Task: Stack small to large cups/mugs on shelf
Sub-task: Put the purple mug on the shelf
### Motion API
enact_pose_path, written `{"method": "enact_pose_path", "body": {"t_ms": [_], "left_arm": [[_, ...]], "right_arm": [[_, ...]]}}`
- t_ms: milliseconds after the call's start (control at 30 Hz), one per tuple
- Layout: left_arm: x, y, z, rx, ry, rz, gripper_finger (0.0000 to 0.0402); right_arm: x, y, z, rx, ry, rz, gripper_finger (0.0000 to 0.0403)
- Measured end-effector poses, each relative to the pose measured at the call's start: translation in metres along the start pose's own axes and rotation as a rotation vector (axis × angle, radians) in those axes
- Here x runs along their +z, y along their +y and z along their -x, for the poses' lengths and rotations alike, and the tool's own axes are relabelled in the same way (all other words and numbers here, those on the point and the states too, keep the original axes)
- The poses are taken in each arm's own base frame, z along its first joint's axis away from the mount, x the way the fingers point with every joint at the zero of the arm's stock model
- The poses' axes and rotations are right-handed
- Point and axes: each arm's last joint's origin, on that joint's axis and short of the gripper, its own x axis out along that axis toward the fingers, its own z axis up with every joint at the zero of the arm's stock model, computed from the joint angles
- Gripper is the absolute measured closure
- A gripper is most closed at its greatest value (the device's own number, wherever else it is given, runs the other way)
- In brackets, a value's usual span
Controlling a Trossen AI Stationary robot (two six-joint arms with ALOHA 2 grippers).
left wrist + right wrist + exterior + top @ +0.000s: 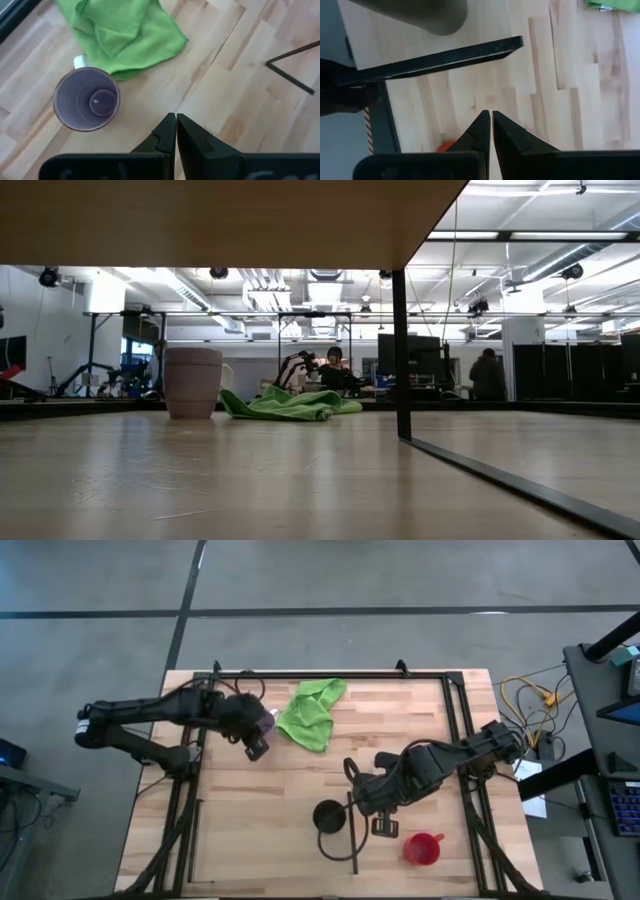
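Purple cup stands upright and empty just beside the left gripper, whose fingers are pinched together, holding nothing; descending like that would likely tip it against the green cloth; farther off, the right gripper, also pinched together, hangs near the empty black cup by the shelf; red mug beyond.

The purple cup is seen from above, upright and open-mouthed, on the light wood table. Its whitish handle sticks out uncovered above the edge of the green cloth, which lies low beside the cup. The left gripper is held beside the cup, apart from it, fingertips pressed together. A thin black bar is seen well apart from the cup.
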Motion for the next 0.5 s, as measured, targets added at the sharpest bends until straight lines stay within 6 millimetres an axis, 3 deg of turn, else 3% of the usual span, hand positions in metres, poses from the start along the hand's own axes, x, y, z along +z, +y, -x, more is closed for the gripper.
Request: {"method": "enact_pose_path", "body": {"t_ms": [233,500], "left_arm": [[0.011,0.012,-0.029,0.050,0.095,-0.041,0.0397],[0.024,0.017,-0.067,0.090,0.214,-0.051,0.0330]], "right_arm": [[-0.004,0.006,0.002,0.010,-0.006,-0.004,0.0390],[-0.009,0.015,0.003,0.018,-0.004,0.025,0.0390]]}}
